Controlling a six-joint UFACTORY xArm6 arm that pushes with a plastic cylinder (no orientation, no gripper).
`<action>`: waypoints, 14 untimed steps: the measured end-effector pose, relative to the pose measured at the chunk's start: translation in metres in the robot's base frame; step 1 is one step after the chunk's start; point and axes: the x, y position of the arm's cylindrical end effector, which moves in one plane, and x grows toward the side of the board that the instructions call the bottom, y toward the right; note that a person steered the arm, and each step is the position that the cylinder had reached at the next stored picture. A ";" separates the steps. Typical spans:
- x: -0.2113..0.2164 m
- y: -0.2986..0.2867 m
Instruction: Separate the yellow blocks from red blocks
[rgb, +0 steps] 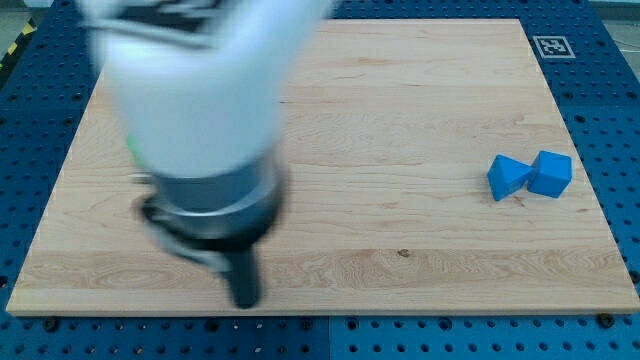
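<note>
Blurred and large in the view's left half, the arm (195, 110) sits closest to the camera: a white housing over a dark grey collar, narrowing to the dark rod. My tip (245, 301) ends near the view's bottom edge of the wooden board (400, 100), left of centre. It is a bare rod with nothing to open or close, and it touches no block.

Two blue blocks lie well apart from my tip, far over on the view's right. One is a blue wedge-like block (508, 177), its exact shape hard to make out; the other is a blue cube-like block (551, 173) just to its right. They sit touching or very nearly so; the seam between them is too fine to tell.

No yellow or red blocks show anywhere on the visible board. The arm's bulk hides much of the board's upper left, so whatever lies under it cannot be told.

Board is pale wood with a fine grain, resting on a blue perforated table (600, 330). A small black-and-white marker tag (552, 46) sits just off the board's upper right corner.
</note>
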 end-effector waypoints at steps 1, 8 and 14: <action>-0.006 -0.102; -0.088 -0.119; -0.093 -0.002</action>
